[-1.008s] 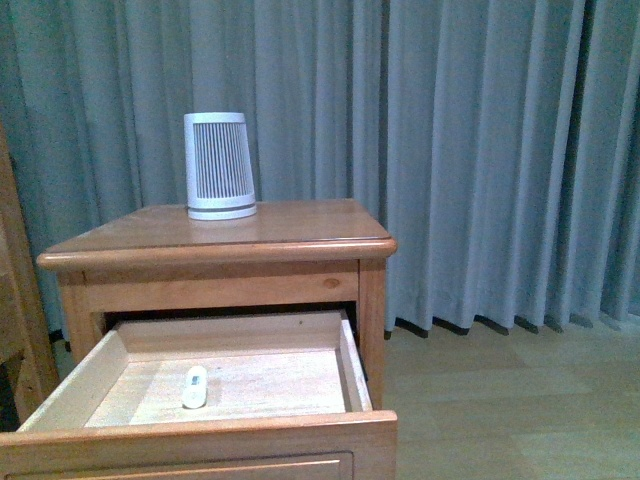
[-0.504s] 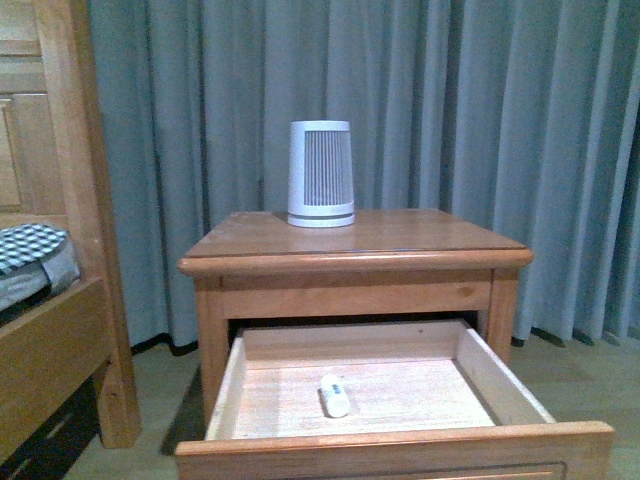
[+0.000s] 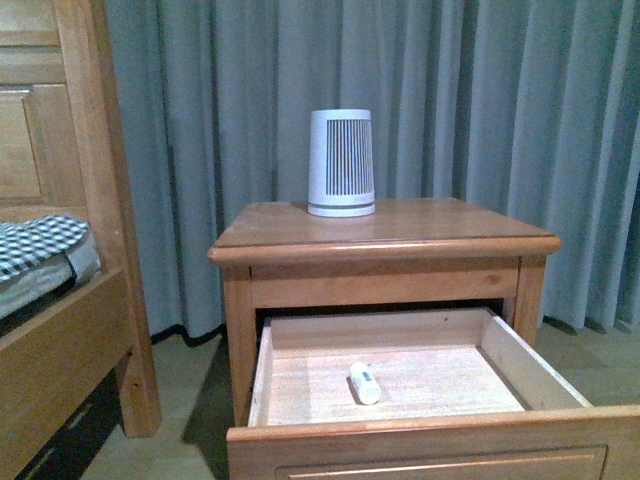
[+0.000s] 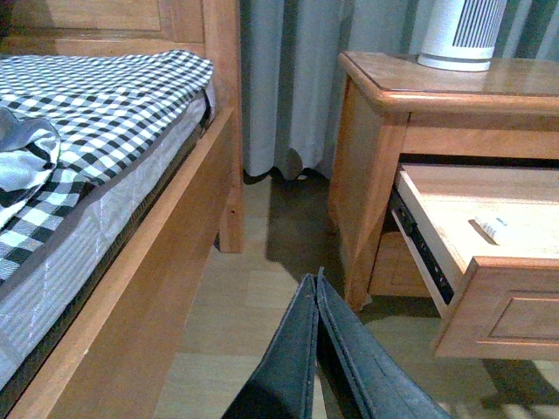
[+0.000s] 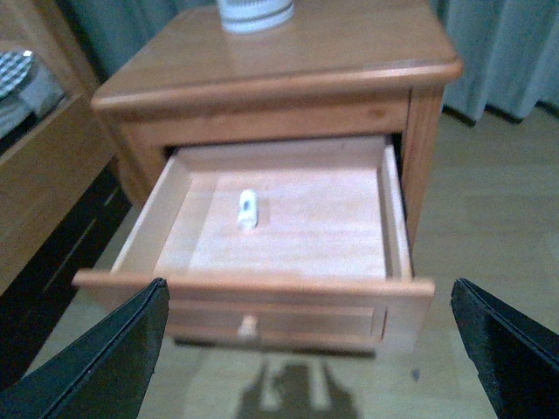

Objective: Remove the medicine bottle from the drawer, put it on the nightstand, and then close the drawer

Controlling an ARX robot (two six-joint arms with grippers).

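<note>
Two likely failures from here, as a guess: nudging the medicine bottle (image 3: 365, 384) into a roll instead of pinching it, being small, round and lying on its side loose on the floor of the open drawer (image 3: 430, 440), lower centre of the front view; and clipping the drawer's front lip or a side wall on the way down, jolting drawer and bottle. Possible later: setting the bottle too near the edge of the nightstand (image 3: 390, 228) top, or bumping the white ribbed device (image 3: 341, 163) standing toward the back of that top, upper centre. Right gripper (image 5: 307, 301) spread wide, dark fingers at lower left and lower right of the right wrist view, poised above and in front of the drawer, well apart from the bottle, holding nothing. Left gripper (image 4: 315, 288) pressed together, empty, bottom centre of the left wrist view, aimed at the floor gap between bed frame (image 4: 148, 262) and nightstand, well clear of the drawer.
</note>
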